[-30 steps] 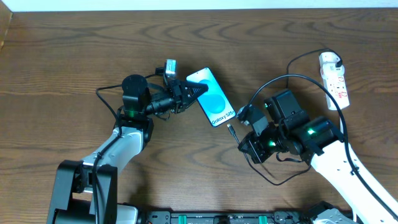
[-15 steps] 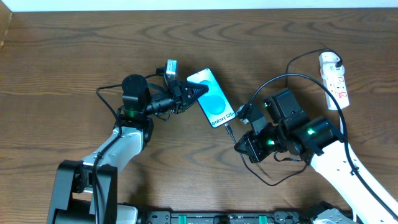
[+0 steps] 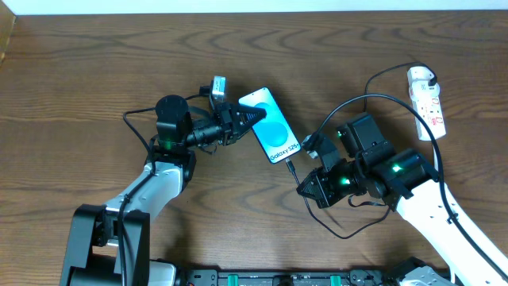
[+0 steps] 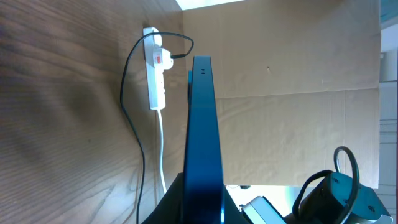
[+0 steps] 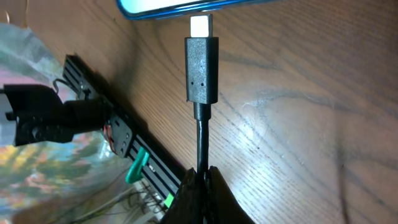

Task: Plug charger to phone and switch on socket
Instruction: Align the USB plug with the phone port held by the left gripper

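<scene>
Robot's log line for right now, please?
left jaws: shut on phone | right jaws: shut on cable | connector: at phone's edge | socket: untouched

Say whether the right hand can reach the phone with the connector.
Probably yes: the right hand grips the charger behind its connector, which points at the phone edge, nothing between.

The phone (image 3: pixel 271 125) shows pale blue with a darker blob. The charger (image 5: pixel 201 70) is black, the power strip (image 3: pixel 427 102) white with red marks, the table (image 3: pixel 95 63) brown wood-grain.
</scene>
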`<action>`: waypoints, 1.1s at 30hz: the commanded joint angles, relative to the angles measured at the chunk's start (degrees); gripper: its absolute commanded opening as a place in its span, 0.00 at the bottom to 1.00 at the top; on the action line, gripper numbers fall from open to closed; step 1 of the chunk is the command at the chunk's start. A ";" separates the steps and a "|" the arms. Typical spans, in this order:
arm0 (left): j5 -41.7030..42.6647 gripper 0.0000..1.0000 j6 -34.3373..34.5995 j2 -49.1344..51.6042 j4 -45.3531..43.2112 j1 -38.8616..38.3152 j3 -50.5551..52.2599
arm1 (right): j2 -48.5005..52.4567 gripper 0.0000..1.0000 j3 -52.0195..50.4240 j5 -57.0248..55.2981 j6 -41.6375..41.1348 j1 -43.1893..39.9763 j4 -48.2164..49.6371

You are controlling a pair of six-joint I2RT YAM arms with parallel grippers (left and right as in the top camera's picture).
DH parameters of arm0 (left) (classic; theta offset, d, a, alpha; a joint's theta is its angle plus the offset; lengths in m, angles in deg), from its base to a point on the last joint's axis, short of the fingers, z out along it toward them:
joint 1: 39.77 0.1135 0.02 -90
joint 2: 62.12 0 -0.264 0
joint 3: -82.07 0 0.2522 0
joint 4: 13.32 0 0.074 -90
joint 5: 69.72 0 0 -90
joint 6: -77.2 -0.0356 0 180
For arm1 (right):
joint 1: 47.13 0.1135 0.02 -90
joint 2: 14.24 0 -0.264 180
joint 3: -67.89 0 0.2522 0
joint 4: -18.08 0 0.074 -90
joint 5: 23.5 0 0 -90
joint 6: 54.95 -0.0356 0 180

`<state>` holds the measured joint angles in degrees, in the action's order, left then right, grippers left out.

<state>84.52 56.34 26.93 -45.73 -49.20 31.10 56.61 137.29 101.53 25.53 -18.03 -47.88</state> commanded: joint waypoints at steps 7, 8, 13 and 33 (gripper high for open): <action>2.86 0.07 -0.31 -0.33 -0.70 0.04 -0.83 | -0.35 0.01 -0.07 1.42 -5.07 0.24 0.20; 2.86 0.07 -0.31 -0.33 -0.70 0.04 -0.83 | -0.35 0.01 -0.07 1.44 -5.07 0.24 0.20; 2.82 0.07 0.17 -0.33 -0.70 0.04 -0.83 | -0.35 0.01 -0.07 1.64 -5.07 0.24 0.17; 2.60 0.08 2.91 -0.33 -0.72 0.04 -0.83 | -0.35 0.01 -0.07 4.59 -5.22 0.24 0.42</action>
<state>85.77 59.01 26.93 -45.89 -49.20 31.10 56.61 137.29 104.15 20.96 -18.00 -47.64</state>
